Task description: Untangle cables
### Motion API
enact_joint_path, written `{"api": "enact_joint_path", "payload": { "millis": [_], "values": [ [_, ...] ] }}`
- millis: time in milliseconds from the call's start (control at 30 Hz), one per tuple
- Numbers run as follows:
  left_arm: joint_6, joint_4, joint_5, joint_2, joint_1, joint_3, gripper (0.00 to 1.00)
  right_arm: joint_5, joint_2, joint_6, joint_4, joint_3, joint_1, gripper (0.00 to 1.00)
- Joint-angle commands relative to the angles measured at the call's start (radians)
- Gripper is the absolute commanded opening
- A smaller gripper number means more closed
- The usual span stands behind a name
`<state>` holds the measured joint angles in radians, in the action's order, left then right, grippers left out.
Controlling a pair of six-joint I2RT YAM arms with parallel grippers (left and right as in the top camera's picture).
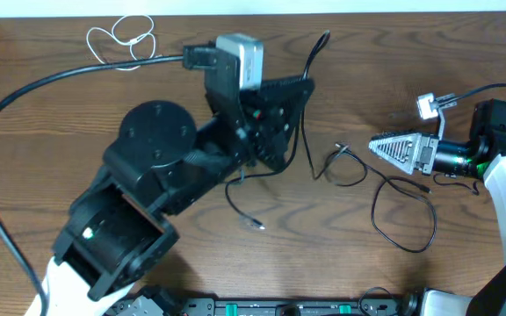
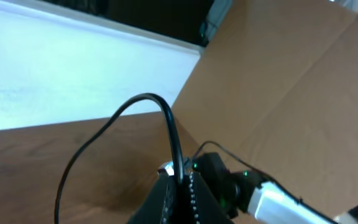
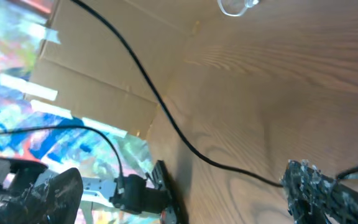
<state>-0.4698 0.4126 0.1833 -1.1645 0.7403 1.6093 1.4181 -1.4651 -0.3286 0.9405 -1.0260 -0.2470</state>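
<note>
— Left gripper (image 2: 180,179)?
— Closed on a black cable (image 2: 171,127), seemingly. Right gripper (image 1: 386,147): fingers spread wide.
— Other cables?
— The white cable (image 1: 121,39) lies at the table's (image 1: 42,53) far left corner, and the second black cable (image 1: 375,211) lies beside the right gripper.

The desk (image 1: 464,53) is brown wood with a satin finish and clear grain. The white cable (image 1: 121,39) looks like smooth plastic, and the black cable (image 2: 169,134) has a smooth, slightly shiny jacket. The right gripper (image 1: 378,146) has rough, grey, ribbed fingers. The cardboard panel (image 2: 303,74) is matt brown, and the left arm's housing (image 1: 152,136) is matt black plastic.
</note>
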Motion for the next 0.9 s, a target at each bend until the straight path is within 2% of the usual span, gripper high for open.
{"api": "enact_joint_path", "payload": {
  "millis": [0, 200, 300, 400, 500, 633, 767, 833, 867],
  "values": [
    [-0.092, -0.109, -0.011, 0.011, -0.005, 0.012, 0.07, 0.063, 0.006, -0.028, -0.022, 0.0, 0.048, 0.99],
    [-0.138, -0.16, 0.039, 0.011, -0.004, 0.012, 0.07, -0.005, 0.006, -0.003, -0.123, 0.0, 0.162, 0.99],
    [-0.138, -0.141, 0.061, 0.009, -0.004, 0.012, 0.07, -0.005, 0.006, 0.17, -0.289, 0.0, 0.197, 0.99],
    [-0.138, -0.095, 0.063, 0.008, -0.004, 0.012, 0.08, -0.01, 0.006, 0.403, -0.535, 0.0, 0.232, 0.99],
    [-0.139, -0.073, 0.063, 0.008, -0.004, 0.012, 0.07, -0.087, 0.006, 0.592, -0.697, 0.0, 0.27, 0.99],
    [-0.138, -0.033, 0.063, 0.007, -0.004, 0.012, 0.07, -0.112, 0.006, 0.761, -0.941, 0.0, 0.363, 0.99],
    [-0.153, -0.022, 0.071, 0.005, -0.004, 0.012, 0.07, -0.217, 0.006, 0.861, -1.076, 0.0, 0.45, 0.99],
    [-0.157, -0.021, 0.079, 0.005, -0.004, 0.012, 0.07, -0.276, 0.006, 0.876, -1.091, 0.0, 0.481, 0.93],
    [-0.157, -0.021, 0.093, 0.005, -0.004, 0.012, 0.08, -0.296, 0.006, 0.878, -1.094, 0.0, 0.494, 0.84]
  ]
}}
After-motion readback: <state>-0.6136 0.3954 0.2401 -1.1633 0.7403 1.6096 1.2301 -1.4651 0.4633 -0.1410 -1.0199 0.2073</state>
